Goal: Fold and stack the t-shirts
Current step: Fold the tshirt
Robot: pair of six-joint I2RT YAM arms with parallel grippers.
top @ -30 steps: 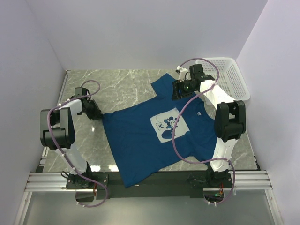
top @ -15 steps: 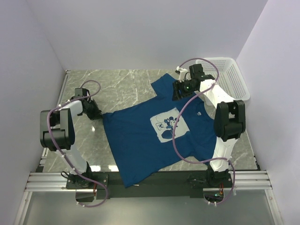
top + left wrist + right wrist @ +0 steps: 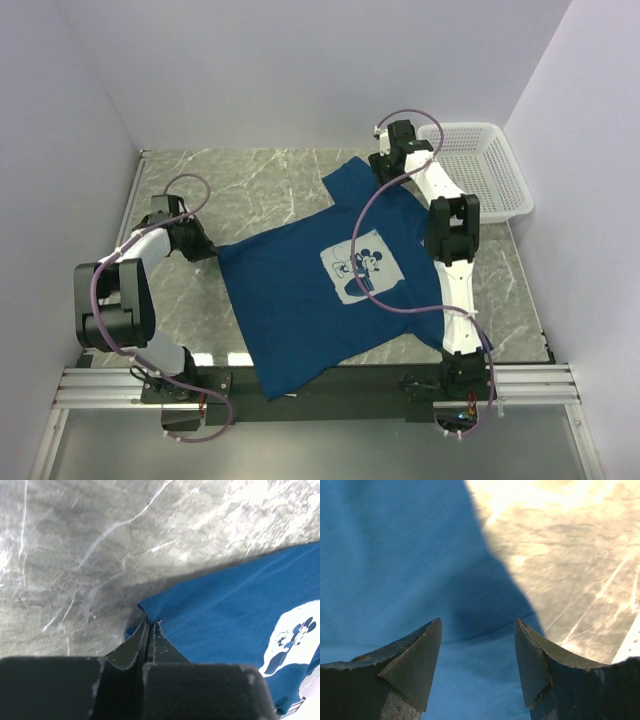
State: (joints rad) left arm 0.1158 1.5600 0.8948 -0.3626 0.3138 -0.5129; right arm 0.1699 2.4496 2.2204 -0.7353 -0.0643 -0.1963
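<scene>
A dark royal-blue t-shirt (image 3: 300, 300) lies spread flat on the marble table, its pale mouse print (image 3: 358, 272) facing up. My left gripper (image 3: 212, 251) is low at the shirt's left corner and is shut on the hem there; in the left wrist view the left gripper (image 3: 150, 622) pinches a small fold of the t-shirt (image 3: 240, 605). My right gripper (image 3: 384, 168) hovers over the shirt's far sleeve. In the right wrist view the right gripper (image 3: 478, 624) stands open above the t-shirt (image 3: 395, 555) near its edge, holding nothing.
A white mesh basket (image 3: 482, 170) stands at the back right, just beyond the right arm; its rim (image 3: 631, 645) shows beside the right finger. Bare marble (image 3: 250, 185) lies behind and left of the shirt. The shirt's near hem (image 3: 300, 375) overhangs the front rail.
My left gripper has shut on the shirt's left corner. The right arm has stretched farther back, carrying its open gripper toward the far edge of the sleeve.
</scene>
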